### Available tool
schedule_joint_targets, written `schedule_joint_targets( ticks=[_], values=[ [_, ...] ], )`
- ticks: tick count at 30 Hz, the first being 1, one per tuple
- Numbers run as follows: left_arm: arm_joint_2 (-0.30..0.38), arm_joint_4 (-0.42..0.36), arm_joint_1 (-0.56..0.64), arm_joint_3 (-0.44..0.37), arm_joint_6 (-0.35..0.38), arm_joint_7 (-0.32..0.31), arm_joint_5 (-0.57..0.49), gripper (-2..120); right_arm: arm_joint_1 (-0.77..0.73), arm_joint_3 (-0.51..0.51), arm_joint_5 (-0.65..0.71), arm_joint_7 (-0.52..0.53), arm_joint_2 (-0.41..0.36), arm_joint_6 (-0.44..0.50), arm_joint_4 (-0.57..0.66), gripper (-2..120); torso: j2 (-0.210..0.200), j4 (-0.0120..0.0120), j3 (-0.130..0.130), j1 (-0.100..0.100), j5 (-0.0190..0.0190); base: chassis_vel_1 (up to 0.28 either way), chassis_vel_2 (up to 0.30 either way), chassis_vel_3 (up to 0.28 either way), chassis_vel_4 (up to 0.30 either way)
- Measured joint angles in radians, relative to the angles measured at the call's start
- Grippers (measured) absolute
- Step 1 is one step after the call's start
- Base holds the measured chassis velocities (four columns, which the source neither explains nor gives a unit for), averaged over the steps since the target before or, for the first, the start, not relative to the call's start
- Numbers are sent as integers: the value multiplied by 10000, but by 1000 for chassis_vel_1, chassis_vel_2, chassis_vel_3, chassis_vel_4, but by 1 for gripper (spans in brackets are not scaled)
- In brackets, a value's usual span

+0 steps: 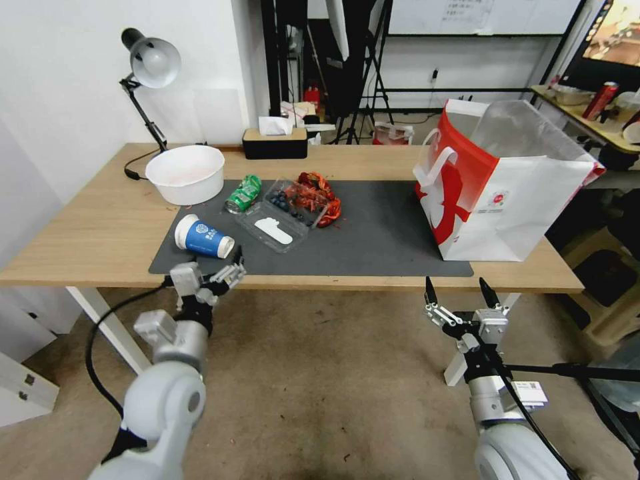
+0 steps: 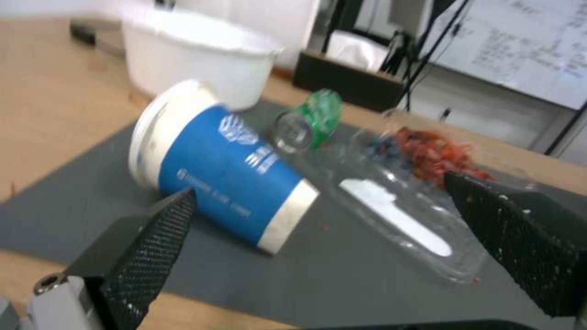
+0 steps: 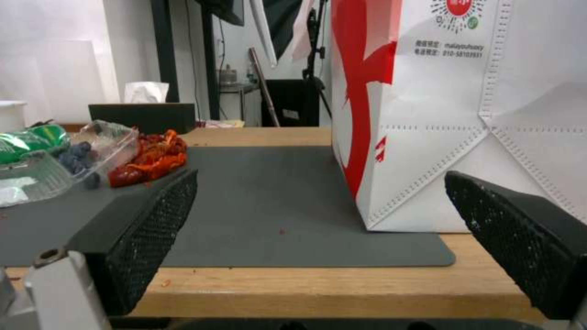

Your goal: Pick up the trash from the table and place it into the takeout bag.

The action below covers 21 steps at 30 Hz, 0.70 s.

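A blue paper cup with a white lid (image 1: 203,238) lies on its side at the near left of the dark grey mat (image 1: 380,233). Just behind it lie a crushed green can (image 1: 243,193), a clear plastic clamshell (image 1: 283,217) holding dark berries, and a heap of red shells (image 1: 320,197). A white round bowl (image 1: 186,173) stands at the far left, partly off the mat. The large white paper takeout bag with red print (image 1: 497,183) stands open on the right of the light-wood surface (image 1: 87,227). The left gripper (image 1: 227,265) hovers at the near edge beside the cup, jaws released and spread. The right gripper (image 1: 462,292) hovers just short of the near edge in front of the bag, jaws released too.
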Motion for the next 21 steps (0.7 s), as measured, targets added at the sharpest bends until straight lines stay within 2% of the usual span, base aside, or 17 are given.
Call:
schedule_joint_targets(
  ticks=[2, 3, 6, 7, 9, 11, 15, 21],
  values=[
    [336, 152, -409, 37, 325, -733, -1054, 99, -2, -34, -49, 13, 40, 0, 0, 100, 0, 0, 0, 1, -1, 0, 0, 0, 0],
    [336, 152, -409, 37, 325, -733, -1054, 99, -2, -34, -49, 13, 40, 0, 0, 100, 0, 0, 0, 1, -1, 0, 0, 0, 0],
    [686, 283, -991, 128, 740, -1715, -2516, 98, 6, -65, -102, 23, 91, -1, 9, 100, 0, 0, 1, 0, -1, 0, 0, 0, 0],
    [686, 283, -991, 128, 740, -1715, -2516, 98, 6, -65, -102, 23, 91, -1, 9, 100, 0, 0, 1, 0, -1, 0, 0, 0, 0],
    [930, 489, -1583, 189, 1000, -2413, -3488, 97, 16, -92, -150, 29, 140, -4, 12, 100, 0, -1, 1, 1, 0, 0, 0, 0, 0],
    [984, 559, -1709, 209, 1026, -2540, -3632, 97, 17, -93, -156, 30, 152, -5, 13, 100, 0, -1, 0, 1, -1, 0, 0, 0, 0],
    [1418, 1065, -2697, 503, 1195, -3544, -4647, 96, 40, -129, -227, 34, 246, -7, 12, 100, 0, -1, 1, 0, 0, 0, 0, 0, 0],
    [1638, 1481, -3284, 701, 1426, -4178, -5121, 95, 79, -191, -315, 41, 360, -7, 8, 100, 0, -1, 1, 1, 0, 0, 0, 0, 0]
  ],
)
